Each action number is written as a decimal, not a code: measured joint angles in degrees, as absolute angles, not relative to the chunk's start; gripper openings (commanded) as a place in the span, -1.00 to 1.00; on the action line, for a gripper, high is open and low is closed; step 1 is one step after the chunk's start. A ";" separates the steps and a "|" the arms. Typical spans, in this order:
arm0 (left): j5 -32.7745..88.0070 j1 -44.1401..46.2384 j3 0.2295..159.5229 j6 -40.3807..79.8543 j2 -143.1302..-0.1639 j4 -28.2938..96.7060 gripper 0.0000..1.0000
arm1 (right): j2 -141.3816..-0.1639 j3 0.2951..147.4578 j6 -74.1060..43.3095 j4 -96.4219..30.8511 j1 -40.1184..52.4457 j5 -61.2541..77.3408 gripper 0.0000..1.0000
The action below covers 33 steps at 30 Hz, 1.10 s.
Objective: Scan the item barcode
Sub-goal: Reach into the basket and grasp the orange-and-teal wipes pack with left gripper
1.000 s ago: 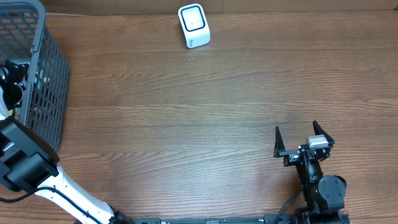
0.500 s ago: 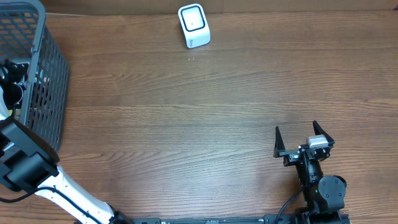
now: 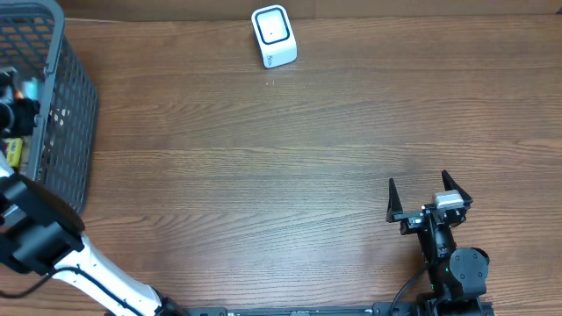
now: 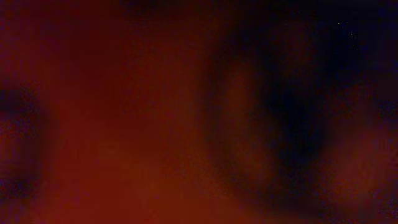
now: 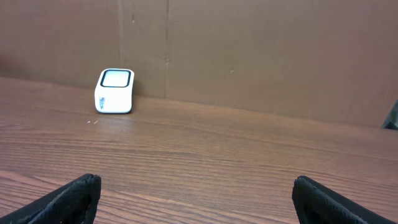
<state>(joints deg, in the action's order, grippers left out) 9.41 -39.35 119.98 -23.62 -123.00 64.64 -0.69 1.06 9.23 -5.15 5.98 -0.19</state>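
**Operator:** Item: where is it relative to the left gripper?

**Technician:** The item cannot be singled out. The left gripper is down inside the grey mesh basket, with the basket walls around it. A yellow shape shows through the basket's open top just beside the gripper, on the arm's side. It is too small to identify, and contact with the gripper cannot be confirmed.

**Operator:** What is the left gripper's state?

**Technician:** I cannot tell. The overhead view does not resolve the fingers, and the left wrist view shows only a dark red blur pressed close to the lens.

**Operator:** And the right gripper?

**Technician:** It is released, with the jaws spread wide and nothing between them. It sits low over the wooden table, well apart from the basket.

**Operator:** Where is the barcode scanner?

**Technician:** It is far ahead of the right gripper and off to the gripper's left. It stands on the table near the far edge. In the right wrist view its white body is upright, with the dark-framed window tilted upward. It is well apart from both grippers.
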 measured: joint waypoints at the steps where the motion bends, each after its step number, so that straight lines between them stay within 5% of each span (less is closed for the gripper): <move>1: 9.39 -39.35 120.99 -22.61 -121.71 64.69 -0.10 | -0.69 1.06 9.28 -5.17 6.00 -0.21 1.00; 15: 9.41 -35.77 129.29 -4.45 -93.01 67.07 -0.31 | -0.69 1.06 9.26 -5.17 5.98 -0.21 1.00; 33: 1.19 -5.87 125.64 9.39 -88.12 82.72 -0.31 | -0.69 1.06 9.26 -5.13 6.00 -0.19 1.00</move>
<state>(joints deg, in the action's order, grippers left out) 1.19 -5.87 125.64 9.39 -88.12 82.72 -0.69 1.06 9.26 -5.13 6.00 -0.19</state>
